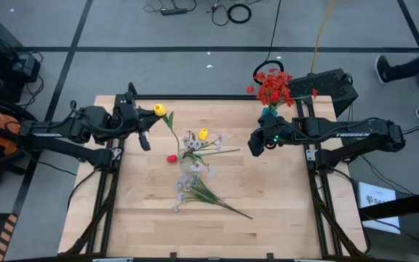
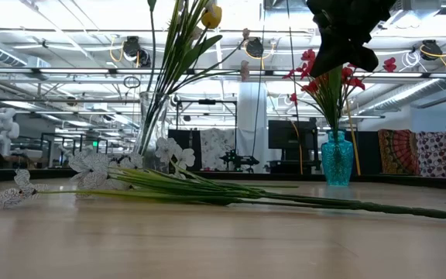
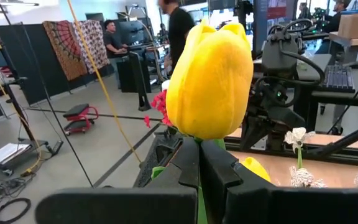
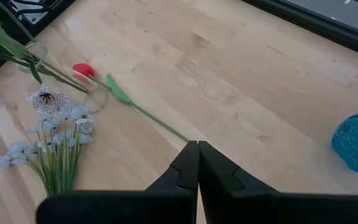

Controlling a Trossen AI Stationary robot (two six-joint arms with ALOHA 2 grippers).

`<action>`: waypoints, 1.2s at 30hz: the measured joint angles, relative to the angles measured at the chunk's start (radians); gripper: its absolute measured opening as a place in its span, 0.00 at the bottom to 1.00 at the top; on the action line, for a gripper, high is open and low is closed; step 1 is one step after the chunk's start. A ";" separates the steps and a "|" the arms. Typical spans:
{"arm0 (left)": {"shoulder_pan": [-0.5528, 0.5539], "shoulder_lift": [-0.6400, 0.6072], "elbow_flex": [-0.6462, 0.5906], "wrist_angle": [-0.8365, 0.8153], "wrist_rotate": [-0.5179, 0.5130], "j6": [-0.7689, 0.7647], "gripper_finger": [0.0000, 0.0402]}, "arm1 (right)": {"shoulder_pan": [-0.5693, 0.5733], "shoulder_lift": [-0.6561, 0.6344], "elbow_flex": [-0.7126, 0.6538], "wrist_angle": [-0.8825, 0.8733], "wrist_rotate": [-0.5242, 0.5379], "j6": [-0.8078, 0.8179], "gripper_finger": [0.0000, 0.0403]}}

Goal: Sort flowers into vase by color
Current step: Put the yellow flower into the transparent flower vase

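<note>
My left gripper point(image 1: 151, 116) is shut on a yellow tulip point(image 1: 159, 110) above the table's far left part; its bloom point(image 3: 210, 81) fills the left wrist view. A second yellow tulip point(image 1: 203, 134) stands in a clear glass vase point(image 2: 152, 128). A red bud stem point(image 4: 82, 70) and pale white sprays point(image 1: 188, 182) lie flat on the table. The teal vase point(image 1: 268, 111) stands at the far right edge with red flowers point(image 1: 273, 86) in it. My right gripper point(image 1: 255, 142) hovers shut and empty just in front of that vase. My left gripper pinches the yellow tulip's green stalk point(image 3: 197, 149) between its two fingers, right under the bloom. The bloom stands beyond the fingertips. The stalk point(image 1: 170, 129) trails away from the fingers toward the table's middle, where the glass vase stands.
A person's legs point(image 1: 413, 69) pass on the floor beyond the table's far right corner. A dark box point(image 1: 329, 84) sits behind the teal vase. Bare wood point(image 1: 195, 233) stretches along the near part of the table.
</note>
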 joint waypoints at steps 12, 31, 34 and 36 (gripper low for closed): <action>0.000 0.000 0.000 0.041 -0.003 0.020 0.00 | 0.000 0.000 0.000 0.001 0.000 0.003 0.00; 0.000 0.001 0.000 -0.015 0.010 -0.023 0.00 | 0.000 0.000 0.000 0.001 0.000 0.008 0.00; 0.000 0.006 0.000 -0.046 0.012 -0.038 0.00 | 0.000 0.000 0.000 0.001 0.000 0.008 0.00; 0.000 0.010 -0.002 -0.047 0.012 -0.059 0.00 | 0.000 0.000 0.000 0.001 0.000 0.006 0.00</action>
